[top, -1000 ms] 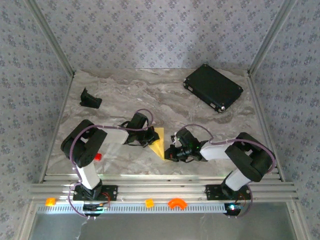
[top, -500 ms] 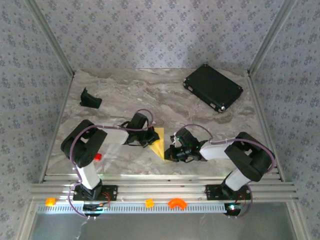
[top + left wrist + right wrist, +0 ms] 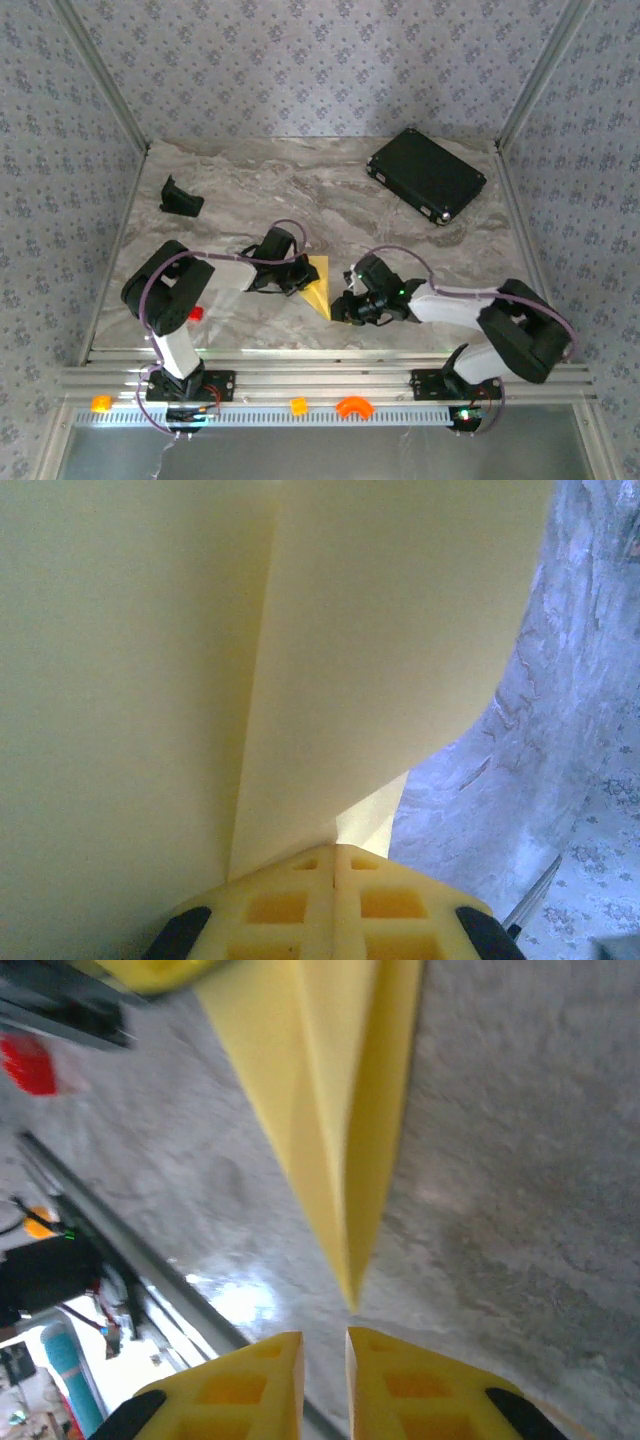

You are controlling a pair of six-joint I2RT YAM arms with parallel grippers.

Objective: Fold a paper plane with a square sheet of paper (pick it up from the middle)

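The paper plane [image 3: 318, 284], a slim pale-yellow dart of thin folded paper, sits near the middle of the grey marbled tabletop [image 3: 300, 190], towards its near edge. Its sharp point faces the arm bases. The right wrist view shows a long narrow wedge [image 3: 330, 1110] with a centre crease and layered flaps, so the main folds look done. The left wrist view shows two broad panels [image 3: 380, 630] meeting at a crease.

The left gripper [image 3: 297, 277] clamps the wide end. Its yellow fingers are pressed together [image 3: 335, 855] with the paper coming out from between them. The right gripper [image 3: 338, 308] sits just off the sharp point, its fingers slightly apart [image 3: 323, 1345] with nothing in the gap. The tip lies just ahead of them, apart from them.

By my reading, little is left beyond perhaps sharpening a crease or spreading the wings, then setting the plane down. A black rectangular case [image 3: 427, 176] lies well apart at the far right, and a small red block [image 3: 196, 313] sits by the left arm.
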